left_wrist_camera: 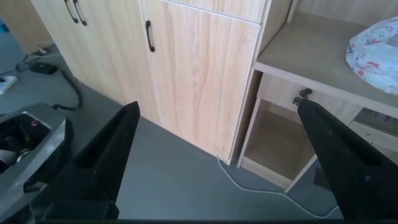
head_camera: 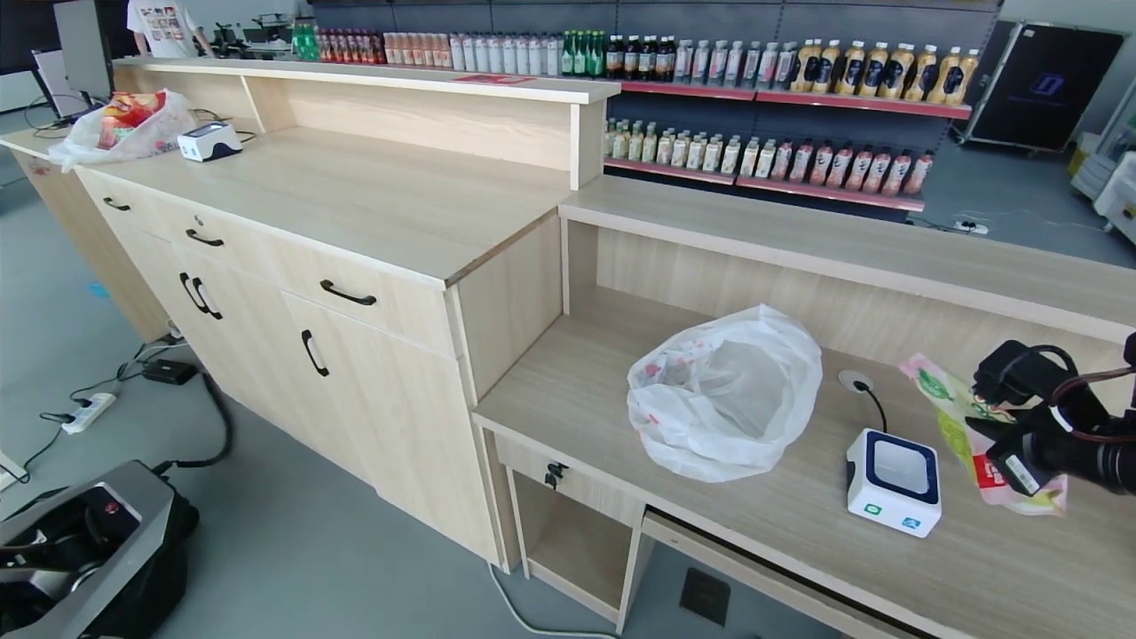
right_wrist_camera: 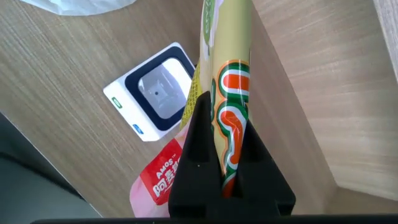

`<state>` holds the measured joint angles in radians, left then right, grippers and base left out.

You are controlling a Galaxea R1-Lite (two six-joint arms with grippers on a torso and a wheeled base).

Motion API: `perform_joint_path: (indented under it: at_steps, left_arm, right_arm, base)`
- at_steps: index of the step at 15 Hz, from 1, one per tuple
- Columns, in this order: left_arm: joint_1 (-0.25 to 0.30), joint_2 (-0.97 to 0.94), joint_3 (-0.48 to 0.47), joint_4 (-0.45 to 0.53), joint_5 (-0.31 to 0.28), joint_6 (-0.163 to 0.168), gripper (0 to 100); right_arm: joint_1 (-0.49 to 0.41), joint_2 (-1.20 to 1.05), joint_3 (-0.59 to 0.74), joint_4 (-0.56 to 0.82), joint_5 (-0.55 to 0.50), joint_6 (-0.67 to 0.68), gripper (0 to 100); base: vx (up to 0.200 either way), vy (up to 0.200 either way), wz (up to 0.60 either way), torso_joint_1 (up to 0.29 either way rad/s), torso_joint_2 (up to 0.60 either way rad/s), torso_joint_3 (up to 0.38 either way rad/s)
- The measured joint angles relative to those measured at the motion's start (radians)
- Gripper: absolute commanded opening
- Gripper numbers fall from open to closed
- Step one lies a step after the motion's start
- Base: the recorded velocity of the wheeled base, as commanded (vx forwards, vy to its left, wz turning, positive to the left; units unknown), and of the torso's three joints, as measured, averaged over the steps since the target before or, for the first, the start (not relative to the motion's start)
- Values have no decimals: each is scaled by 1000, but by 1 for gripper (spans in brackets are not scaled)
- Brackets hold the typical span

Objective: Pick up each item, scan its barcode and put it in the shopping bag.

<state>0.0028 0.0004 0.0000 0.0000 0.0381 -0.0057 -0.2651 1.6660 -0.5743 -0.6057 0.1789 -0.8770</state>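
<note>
Right end effector (head_camera: 992, 424) is clamped on a snack packet (head_camera: 939, 398). It pinches the packet edge-on near the red end, so most of the film sticks out free, prob. so a flat face can be turned to the reader. Packet's in the air just beside the barcode scanner (head_camera: 895, 479), not over its window. Scanner sits on the lower tabletop (head_camera: 568, 390) w/ dark glass facing up, cable running to a hole behind it. White plastic shopping bag (head_camera: 723, 390) slumps near the scanner on the robot's left, handy for the drop. My guess: scan step now, bagging not yet done.

Left end effector (left_wrist_camera: 217, 106) hangs spread wide w/ nothing in it, high over the floor by the cupboard doors (left_wrist_camera: 199, 68).

Labels: packet is yellow-green w/ an orange & green swirl and a red panel w/ white lettering. Can't make out a barcode. Scanner has 2 small icons on its front, green & blue.
</note>
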Motion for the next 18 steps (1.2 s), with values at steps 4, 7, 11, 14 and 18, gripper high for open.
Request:
perform_joint_path:
  at_steps: [4, 7, 11, 14, 18]
  left_arm:
    - [0, 0, 0, 0, 0, 0, 100]
    - [0, 0, 0, 0, 0, 0, 100]
    - [0, 0, 0, 0, 0, 0, 100]
    - [-1, 0, 0, 0, 0, 0, 100]
    - [0, 0, 0, 0, 0, 0, 100]
  right_arm:
    - [5, 50, 2, -54, 0, -1, 0]
    - [24, 82, 22, -101, 21, 3, 0]
    - [85, 154, 37, -234, 27, 4, 0]
    - [101, 213, 10, -265, 27, 5, 0]
    - [104, 262, -1, -277, 28, 7, 0]
  base:
    - [0, 0, 0, 0, 0, 0]
    - [0, 0, 0, 0, 0, 0]
    - [0, 0, 0, 0, 0, 0]
    - [0, 0, 0, 0, 0, 0]
    - [0, 0, 0, 0, 0, 0]
